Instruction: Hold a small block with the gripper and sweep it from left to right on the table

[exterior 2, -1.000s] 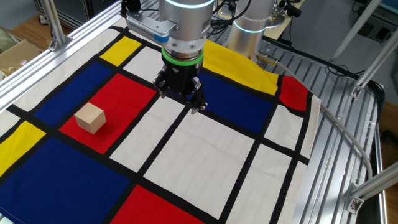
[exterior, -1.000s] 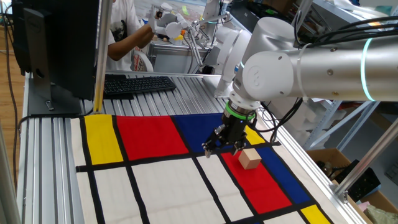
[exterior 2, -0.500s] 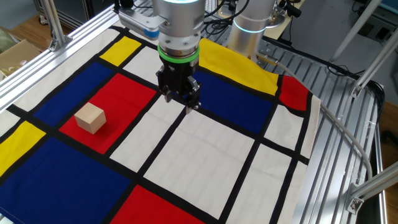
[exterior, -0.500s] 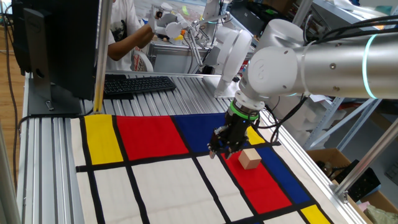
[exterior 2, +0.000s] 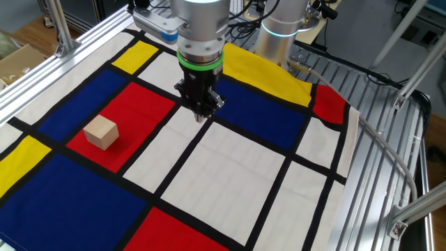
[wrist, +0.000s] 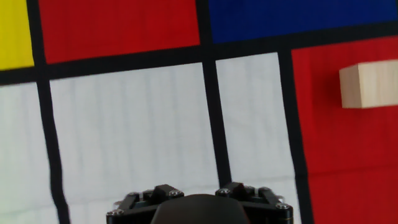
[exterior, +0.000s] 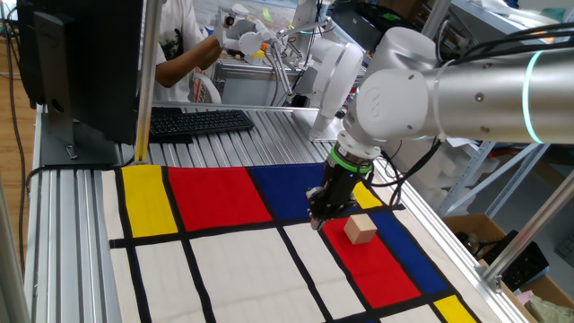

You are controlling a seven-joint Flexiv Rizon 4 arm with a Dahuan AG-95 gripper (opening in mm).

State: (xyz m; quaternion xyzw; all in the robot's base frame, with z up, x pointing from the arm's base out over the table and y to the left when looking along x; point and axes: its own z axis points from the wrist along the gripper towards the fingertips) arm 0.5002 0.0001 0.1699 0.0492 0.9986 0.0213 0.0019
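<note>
small block [exterior 2: 101, 132] sitting free on bench [exterior 2: 230, 167] | light rigid wood, gripping flat opposite faces | gripper [exterior 2: 201, 116] jaws closed, holding nothing

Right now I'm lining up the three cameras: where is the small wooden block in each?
One fixed view: small block right of centre, beside the gripper.
Other fixed view: block at left.
Hand view: block at right edge.
Shared landmark: the red rectangle under it.

No legible text or markings
</note>
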